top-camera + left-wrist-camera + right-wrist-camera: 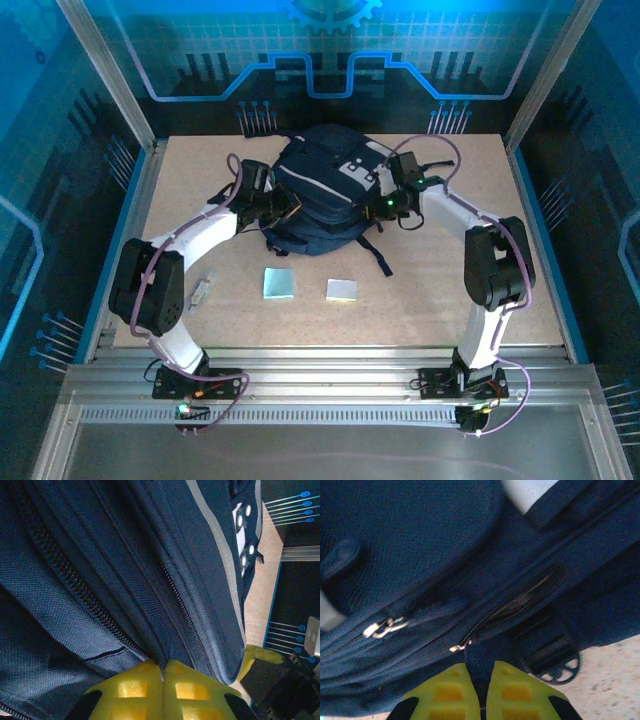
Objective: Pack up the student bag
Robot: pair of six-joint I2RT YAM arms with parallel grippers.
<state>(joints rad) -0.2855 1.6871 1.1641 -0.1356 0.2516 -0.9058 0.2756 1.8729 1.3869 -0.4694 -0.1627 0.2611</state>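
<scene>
The student bag (318, 195) lies on the tabletop (450, 290) between both end effectors. The left end effector (162, 669) is clenched on bag fabric. The right end effector (479, 670) grasps the zipper pull tab (476, 654). Anchor with the left. Draw the tab along the zipper (520, 602), never upward.

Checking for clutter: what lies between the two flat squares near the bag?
Nothing: the top view shows bare tabletop between the bluish square and the paler square, before the student bag.

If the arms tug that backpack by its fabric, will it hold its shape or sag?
Probably sag: the student bag lies slumped, its fabric folded along the zips. The loose strap would likely trail and drag.
</scene>
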